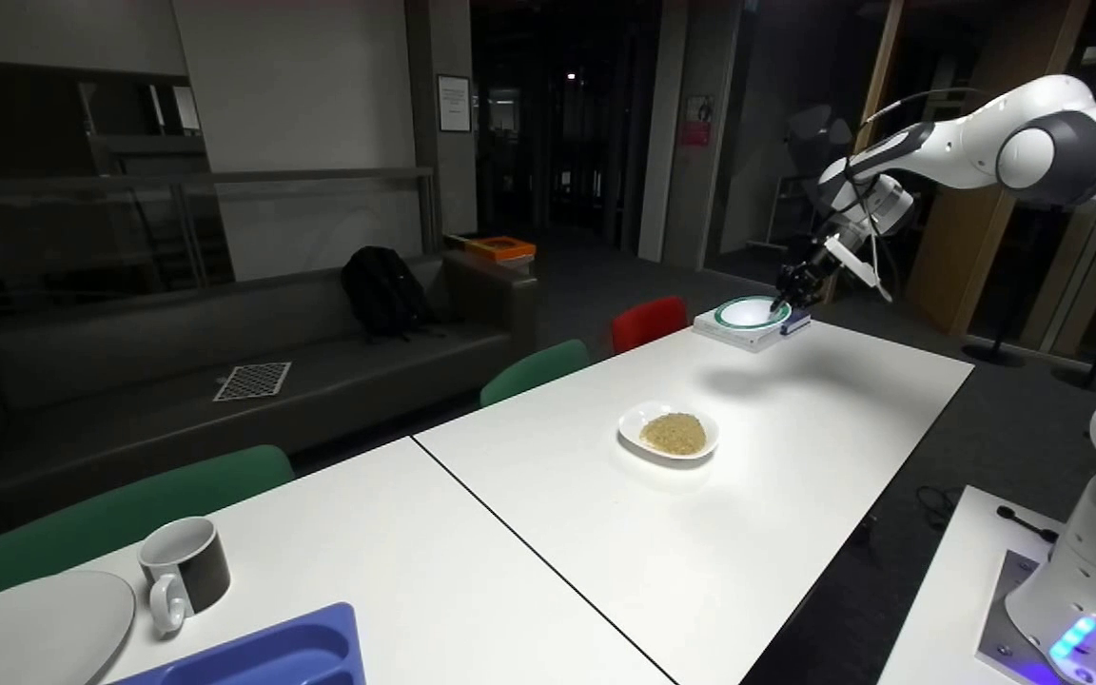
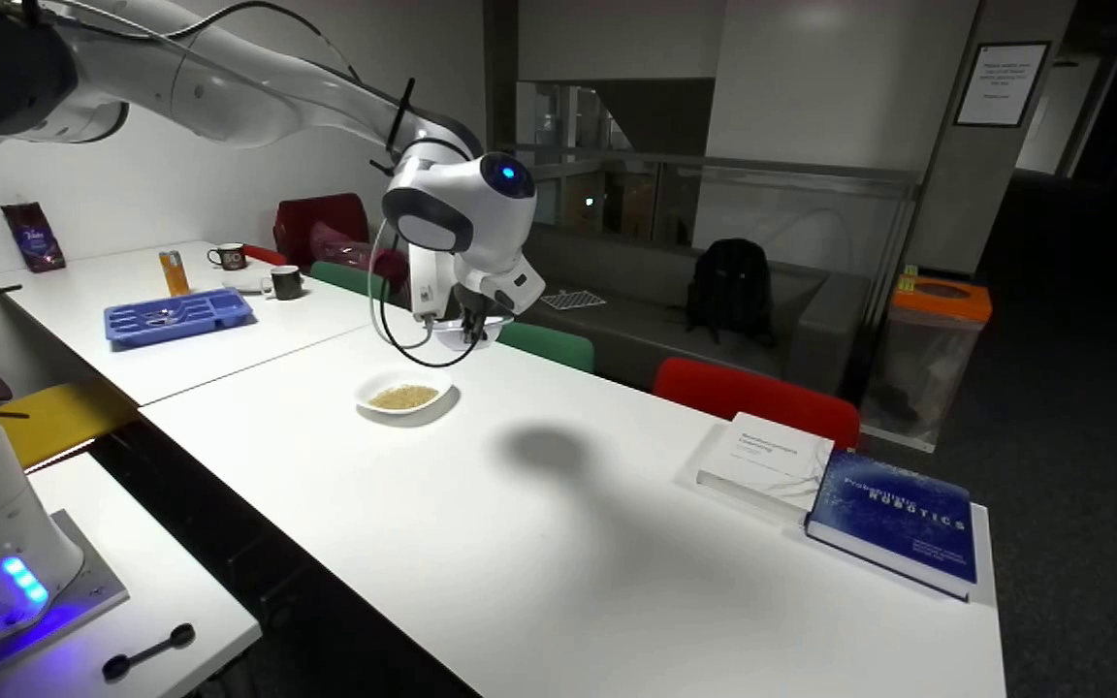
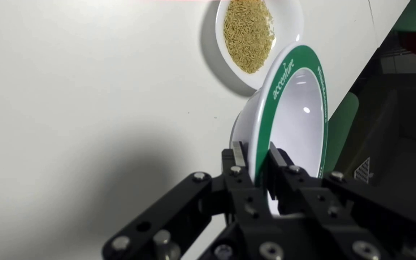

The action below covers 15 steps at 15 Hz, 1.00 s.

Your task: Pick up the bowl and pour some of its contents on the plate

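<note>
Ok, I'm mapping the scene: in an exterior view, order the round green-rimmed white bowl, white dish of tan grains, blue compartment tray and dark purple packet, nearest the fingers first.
1. Bowl: held between the fingers.
2. White dish of grains: lower, picture left.
3. Blue tray: farther left, beyond the dish.
4. Purple packet: farthest back, upper left.

Bowl (image 1: 748,314) in tool (image 1: 780,302), grain (image 1: 675,434) on plate (image 1: 632,424)

Low over the table (image 2: 529,528), the way lies open between plate (image 2: 398,378) and white book (image 2: 764,461)
</note>
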Available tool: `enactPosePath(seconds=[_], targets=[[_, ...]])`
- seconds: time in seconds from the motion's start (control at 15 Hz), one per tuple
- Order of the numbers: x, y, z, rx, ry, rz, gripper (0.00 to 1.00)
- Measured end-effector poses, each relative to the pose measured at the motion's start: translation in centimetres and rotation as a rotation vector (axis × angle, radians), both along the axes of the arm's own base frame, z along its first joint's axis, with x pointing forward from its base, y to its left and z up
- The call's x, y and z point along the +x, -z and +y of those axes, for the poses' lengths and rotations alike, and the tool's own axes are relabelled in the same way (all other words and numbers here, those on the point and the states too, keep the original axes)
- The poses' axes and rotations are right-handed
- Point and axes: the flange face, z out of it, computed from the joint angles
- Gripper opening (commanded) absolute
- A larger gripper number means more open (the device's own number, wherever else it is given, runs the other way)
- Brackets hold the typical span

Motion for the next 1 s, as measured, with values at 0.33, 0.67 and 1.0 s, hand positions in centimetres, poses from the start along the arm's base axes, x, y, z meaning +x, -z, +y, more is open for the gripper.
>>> enactPosePath(seconds=[0.33,0.67,1.0], targets=[[0.9,1.7,-1.3,0.051,0.052,-0.030,0.04],[1.1,4.4,-3.3,0.102,0.106,-0.055,0.04],[1.6,7.1,-4.1,0.105,0.094,-0.076,0.04]])
